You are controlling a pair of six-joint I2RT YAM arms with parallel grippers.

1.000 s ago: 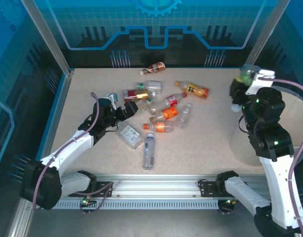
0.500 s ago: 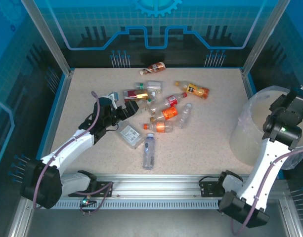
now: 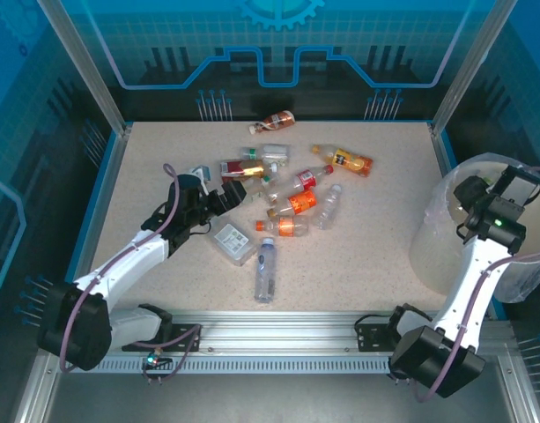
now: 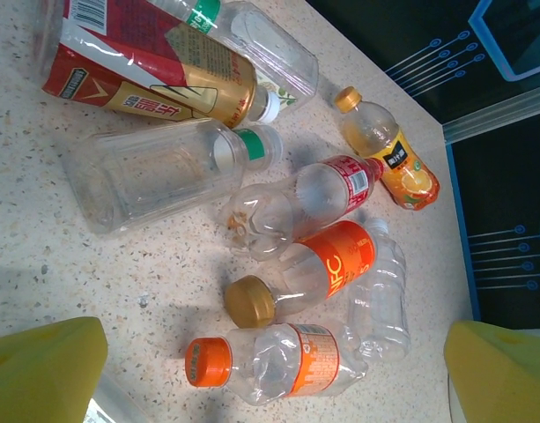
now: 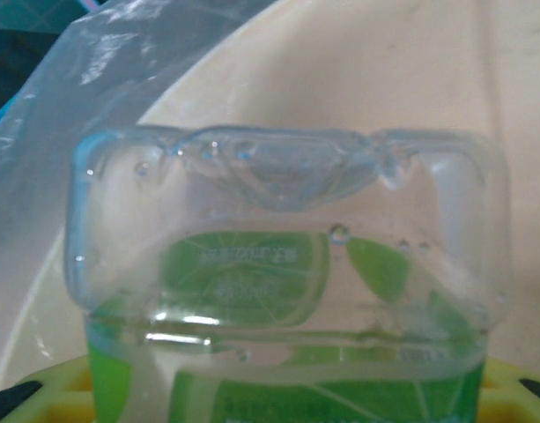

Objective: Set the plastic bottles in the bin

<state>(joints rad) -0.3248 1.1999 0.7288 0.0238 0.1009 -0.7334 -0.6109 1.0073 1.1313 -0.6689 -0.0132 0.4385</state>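
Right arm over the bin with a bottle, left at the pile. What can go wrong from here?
1. Right hand holds the clear green-labelled plastic bottle above the large round white bin, seemingly near its rim; released, it may clip the rim and bounce out.
2. Left hand is open over touching bottles; closing may knock the gold-capped orange-labelled clear bottle and roll its neighbours.

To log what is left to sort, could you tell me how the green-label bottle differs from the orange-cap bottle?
The green-label bottle is held in the right gripper over the bin, while the orange-cap bottle lies on its side on the table among other bottles. The green-label bottle's label is green and the orange-cap bottle's is orange. Both are clear plastic.
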